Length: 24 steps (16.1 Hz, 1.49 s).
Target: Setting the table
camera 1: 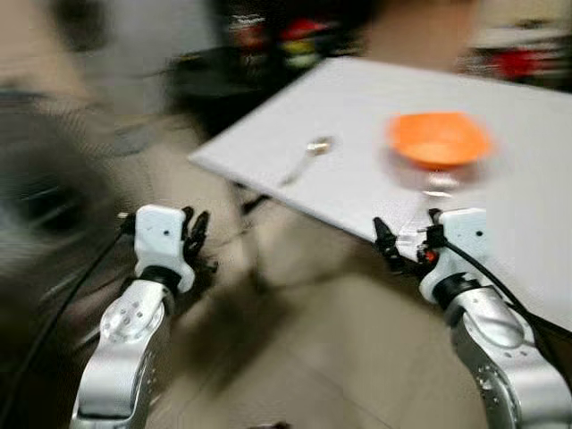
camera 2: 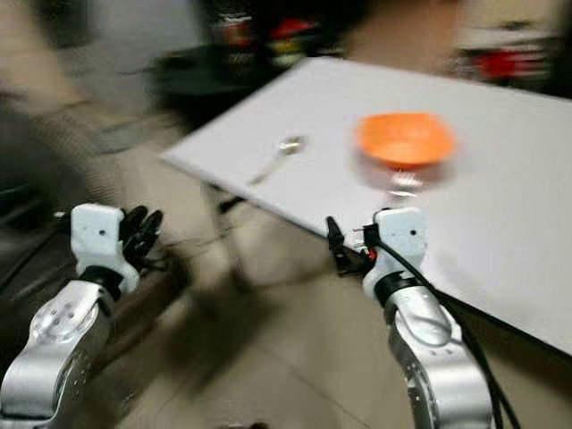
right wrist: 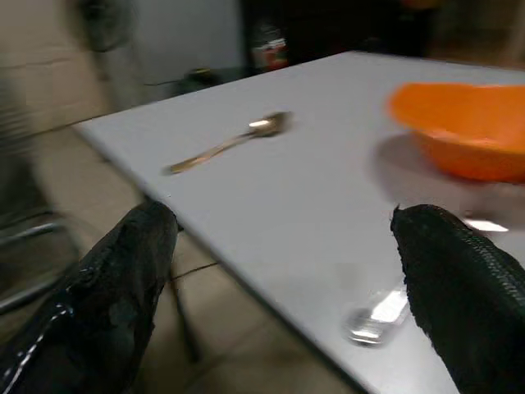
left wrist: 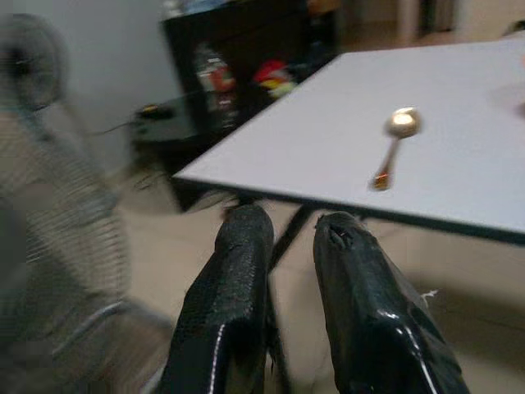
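Home dining corner: white table (camera 1: 357, 179) with orange bowl (camera 1: 438, 138), spoon (left wrist: 392, 144); standing fan (left wrist: 33, 61), dark cluttered shelf (left wrist: 238, 66), tiled floor.

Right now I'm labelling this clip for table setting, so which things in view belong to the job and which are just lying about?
Belongs to the job:
- white table
- orange bowl on it
- spoon lying to the bowl's left
- small clear object near the table edge, too blurred to name

Just lying about:
- dark shelf with bottles behind the table
- fan on the robot's left
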Motion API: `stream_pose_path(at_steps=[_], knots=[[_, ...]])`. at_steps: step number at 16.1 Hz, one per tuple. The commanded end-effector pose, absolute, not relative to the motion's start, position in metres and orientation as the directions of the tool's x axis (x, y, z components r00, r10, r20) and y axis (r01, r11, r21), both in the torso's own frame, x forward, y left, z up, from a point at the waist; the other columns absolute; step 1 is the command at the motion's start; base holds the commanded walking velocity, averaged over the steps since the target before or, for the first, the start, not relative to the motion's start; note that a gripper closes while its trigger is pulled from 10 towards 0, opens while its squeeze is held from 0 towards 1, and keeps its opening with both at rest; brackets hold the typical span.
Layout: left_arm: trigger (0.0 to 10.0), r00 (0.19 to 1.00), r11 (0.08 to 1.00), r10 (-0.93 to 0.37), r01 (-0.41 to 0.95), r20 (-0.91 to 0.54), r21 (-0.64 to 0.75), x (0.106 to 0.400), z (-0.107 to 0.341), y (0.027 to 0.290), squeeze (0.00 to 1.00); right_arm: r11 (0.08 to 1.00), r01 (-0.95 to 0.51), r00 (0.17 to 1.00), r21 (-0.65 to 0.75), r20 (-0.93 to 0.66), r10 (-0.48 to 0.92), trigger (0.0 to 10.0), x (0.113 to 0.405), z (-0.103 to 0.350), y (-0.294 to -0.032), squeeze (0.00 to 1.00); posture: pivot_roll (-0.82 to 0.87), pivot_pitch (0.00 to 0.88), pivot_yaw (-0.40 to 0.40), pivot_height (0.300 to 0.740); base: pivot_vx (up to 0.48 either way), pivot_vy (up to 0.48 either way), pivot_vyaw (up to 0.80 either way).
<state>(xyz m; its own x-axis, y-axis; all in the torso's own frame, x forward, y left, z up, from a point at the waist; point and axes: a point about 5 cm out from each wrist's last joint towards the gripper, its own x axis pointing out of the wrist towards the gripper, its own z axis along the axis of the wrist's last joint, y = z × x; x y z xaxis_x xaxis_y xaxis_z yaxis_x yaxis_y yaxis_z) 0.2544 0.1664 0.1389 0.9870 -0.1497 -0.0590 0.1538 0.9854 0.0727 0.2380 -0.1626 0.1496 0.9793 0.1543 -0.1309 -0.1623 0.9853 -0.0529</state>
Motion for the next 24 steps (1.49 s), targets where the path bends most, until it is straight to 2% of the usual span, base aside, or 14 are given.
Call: stream_pose_path(at_steps=[1, 3, 6, 10, 13, 17, 20, 24], knots=[[10.0, 0.985, 0.984, -0.160, 0.165, -0.063, 0.073, 0.259, 0.141, 0.167, 0.00, 0.980, -0.195, 0.973, -0.042, -0.130, 0.188, 10.0, 0.235, 0.152, -0.155, 0.96, -0.10, 0.000, 0.172, 0.740, 0.000, 0.000, 0.80], [10.0, 0.982, 0.984, -0.172, 0.175, -0.074, 0.042, 0.259, 0.142, 0.158, 0.00, 0.976, -0.215, 0.964, -0.033, -0.166, 0.207, 10.0, 0.233, 0.146, -0.157, 0.96, -0.07, 0.000, 0.162, 0.740, 0.000, 0.000, 0.80], [10.0, 0.984, 0.986, -0.153, 0.159, -0.095, 0.057, 0.251, 0.137, 0.163, 0.00, 0.974, -0.227, 0.957, -0.022, -0.191, 0.219, 10.0, 0.238, 0.143, -0.156, 0.96, -0.06, 0.000, 0.154, 0.740, 0.000, 0.000, 0.80], [10.0, 0.988, 0.988, -0.118, 0.127, -0.102, 0.090, 0.261, 0.137, 0.164, 0.00, 0.963, -0.267, 0.952, -0.037, -0.169, 0.257, 10.0, 0.234, 0.150, -0.153, 0.94, -0.08, 0.000, 0.144, 0.740, 0.000, 0.000, 0.80], [10.0, 0.990, 0.995, -0.077, 0.085, -0.120, 0.059, 0.244, 0.131, 0.166, 0.00, 0.941, -0.334, 0.930, -0.058, -0.181, 0.319, 10.0, 0.240, 0.149, -0.148, 0.93, -0.04, 0.000, 0.099, 0.740, 0.000, 0.000, 0.80], [10.0, 0.996, 0.996, -0.023, 0.030, -0.089, 0.082, 0.240, 0.135, 0.172, 0.00, 0.929, -0.365, 0.918, -0.062, -0.187, 0.348, 10.0, 0.246, 0.150, -0.146, 0.93, 0.00, 0.000, 0.033, 0.740, 0.000, 0.000, 0.80], [10.0, 0.996, 0.994, -0.044, 0.051, -0.081, 0.093, 0.234, 0.138, 0.170, 0.00, 0.924, -0.379, 0.910, -0.046, -0.199, 0.363, 10.0, 0.248, 0.146, -0.146, 0.93, 0.01, 0.000, 0.032, 0.740, 0.000, 0.000, 0.80], [10.0, 0.994, 0.989, -0.087, 0.094, -0.064, 0.112, 0.241, 0.145, 0.170, 0.00, 0.942, -0.336, 0.925, -0.017, -0.197, 0.326, 10.0, 0.247, 0.144, -0.149, 0.93, 0.00, 0.000, 0.062, 0.740, 0.128, 0.000, 0.80]])
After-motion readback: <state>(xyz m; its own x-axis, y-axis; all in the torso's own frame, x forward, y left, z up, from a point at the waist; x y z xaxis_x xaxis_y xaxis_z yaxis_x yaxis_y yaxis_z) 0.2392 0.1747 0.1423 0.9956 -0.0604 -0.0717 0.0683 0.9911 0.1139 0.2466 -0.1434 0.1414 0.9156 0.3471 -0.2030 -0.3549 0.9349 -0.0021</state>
